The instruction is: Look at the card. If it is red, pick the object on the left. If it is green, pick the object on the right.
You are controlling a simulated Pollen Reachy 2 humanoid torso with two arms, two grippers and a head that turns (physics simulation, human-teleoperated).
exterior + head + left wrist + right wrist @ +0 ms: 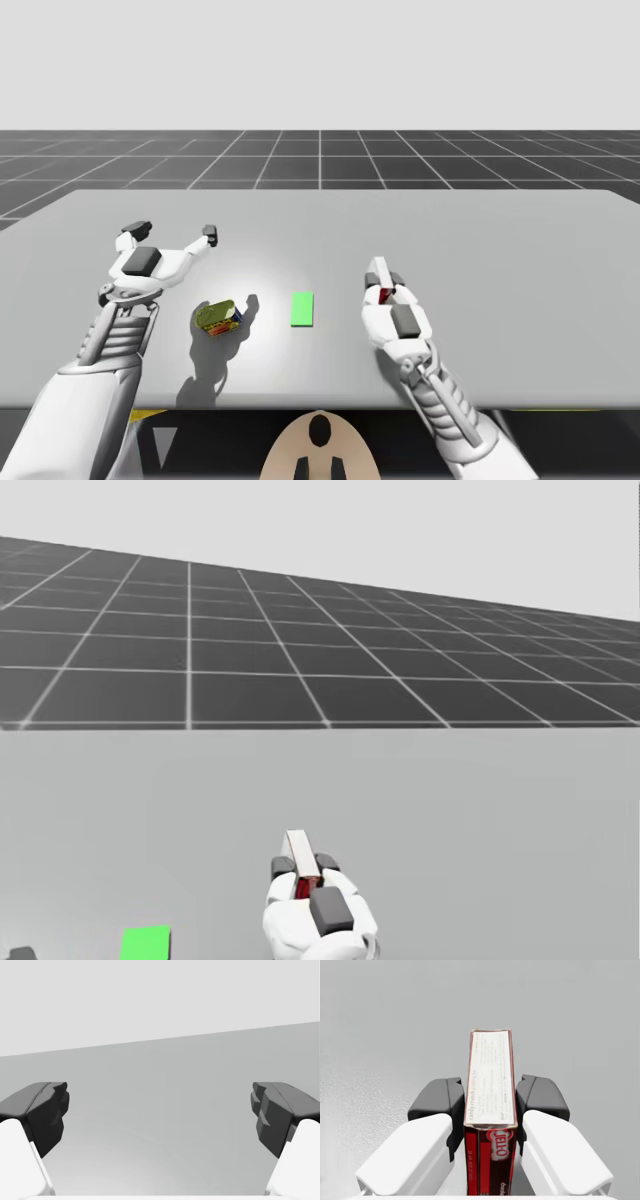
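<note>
Card: green card (303, 308) flat on tabletop (520, 260) | Right tool (490, 1094): pinching slim red box (489, 1075) upright, right of card | Left tool (160, 1110): spread wide, empty, near green can (217, 317) | Risk: box may pivot or slip if the narrow grip loosens

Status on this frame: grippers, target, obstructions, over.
Copy: green card; right gripper jaws shut on red box; left gripper jaws open, empty; green can left of card, untouched, nothing in the way.
</note>
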